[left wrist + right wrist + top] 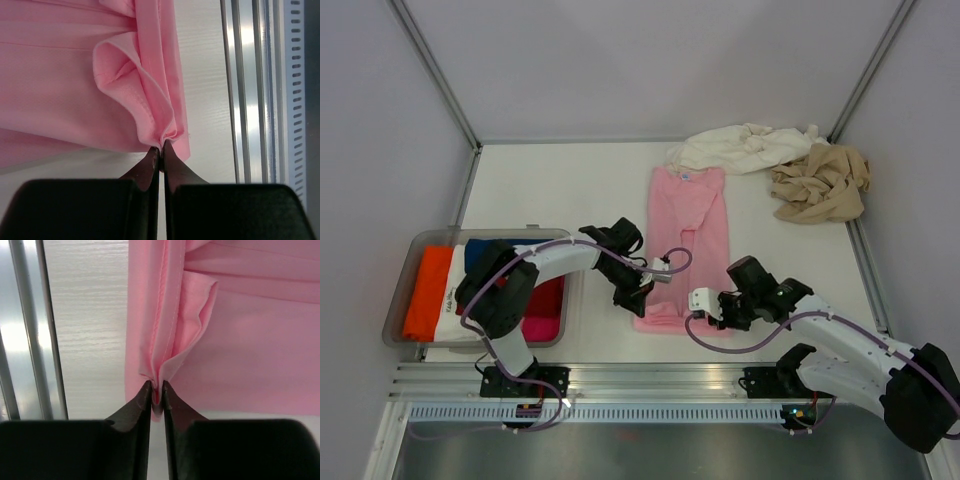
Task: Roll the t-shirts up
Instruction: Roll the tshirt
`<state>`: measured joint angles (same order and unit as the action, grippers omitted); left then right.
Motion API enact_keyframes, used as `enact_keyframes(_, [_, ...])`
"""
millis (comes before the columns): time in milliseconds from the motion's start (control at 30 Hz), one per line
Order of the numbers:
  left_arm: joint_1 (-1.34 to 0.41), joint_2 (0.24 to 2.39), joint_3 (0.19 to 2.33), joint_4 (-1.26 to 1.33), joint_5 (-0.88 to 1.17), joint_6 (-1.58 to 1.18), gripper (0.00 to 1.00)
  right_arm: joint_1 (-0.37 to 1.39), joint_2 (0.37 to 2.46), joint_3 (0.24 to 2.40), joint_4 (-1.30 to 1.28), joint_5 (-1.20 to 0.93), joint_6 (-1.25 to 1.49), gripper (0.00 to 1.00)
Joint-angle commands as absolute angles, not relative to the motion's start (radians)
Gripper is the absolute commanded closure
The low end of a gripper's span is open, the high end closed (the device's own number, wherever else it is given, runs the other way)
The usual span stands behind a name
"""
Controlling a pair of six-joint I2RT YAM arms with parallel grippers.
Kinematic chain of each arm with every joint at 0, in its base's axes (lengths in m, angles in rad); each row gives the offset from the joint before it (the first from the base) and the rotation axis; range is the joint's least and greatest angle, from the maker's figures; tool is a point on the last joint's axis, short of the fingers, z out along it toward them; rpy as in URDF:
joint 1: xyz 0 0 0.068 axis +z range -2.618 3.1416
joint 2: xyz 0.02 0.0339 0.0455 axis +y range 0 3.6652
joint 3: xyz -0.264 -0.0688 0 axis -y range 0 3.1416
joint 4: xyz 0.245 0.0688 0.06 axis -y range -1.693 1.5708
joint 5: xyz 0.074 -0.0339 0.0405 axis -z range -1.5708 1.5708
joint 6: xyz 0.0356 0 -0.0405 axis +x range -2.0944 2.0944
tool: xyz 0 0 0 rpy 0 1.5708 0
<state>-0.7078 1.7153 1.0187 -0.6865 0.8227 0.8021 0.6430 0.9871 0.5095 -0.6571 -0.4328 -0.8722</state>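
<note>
We find left gripper (pixel 160 150) and right gripper (pixel 156 388) both clamped on the near hem of the pink t-shirt (pixel 688 215), lying lengthwise away from them.

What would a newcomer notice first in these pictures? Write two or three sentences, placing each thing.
A folded pink t-shirt lies mid-table, its near hem pinched by the left hand and the right hand. A cream-white t-shirt and a tan t-shirt sit crumpled at the far right corner. A clear tray of bright folded cloth stands at the left.
</note>
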Motion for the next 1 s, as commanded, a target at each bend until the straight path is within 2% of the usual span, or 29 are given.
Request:
enact_keyframes(0, [-0.692, 1.766, 1.087, -0.699, 0.856, 0.781, 0.98, 0.630, 1.000, 0.531, -0.586, -0.417, -0.813, 0.77])
enact_keyframes(33, [-0.687, 1.775, 1.097, -0.703, 0.851, 0.778, 0.98, 0.627, 1.002, 0.532, -0.575, -0.410, -0.807, 0.68])
enact_keyframes(100, [-0.686, 1.790, 1.117, -0.704, 0.851, 0.772, 0.98, 0.617, 0.999, 0.538, -0.546, -0.365, -0.747, 0.65])
enact_keyframes(167, [-0.686, 1.790, 1.126, -0.704, 0.857, 0.761, 0.98, 0.594, 1.000, 0.558, -0.534, -0.347, -0.700, 0.57])
enact_keyframes(367, [-0.669, 1.787, 1.118, -0.710, 0.861, 0.712, 0.96, 0.490, 1.005, 0.662, -0.494, -0.367, -0.513, 0.57])
enact_keyframes(467, [-0.650, 1.792, 1.117, -0.712, 0.865, 0.695, 0.95, 0.421, 1.011, 0.724, -0.442, -0.391, -0.347, 0.67])
enact_keyframes(533, [-0.643, 1.802, 1.124, -0.716, 0.859, 0.692, 0.94, 0.394, 1.017, 0.768, -0.423, -0.470, -0.216, 0.79])
enact_keyframes(700, [-0.635, 1.813, 1.137, -0.747, 0.865, 0.686, 0.86, 0.384, 0.982, 0.714, -0.286, -0.500, 0.168, 0.98])
enact_keyframes(833, [-0.630, 1.821, 1.143, -0.756, 0.873, 0.670, 0.71, 0.411, 0.887, 0.568, -0.258, -0.424, 0.327, 1.00])
enact_keyframes(967, [-0.601, 1.835, 1.166, -0.758, 0.871, 0.624, 0.65, 0.480, 0.883, 0.542, -0.310, -0.339, 0.344, 1.00])
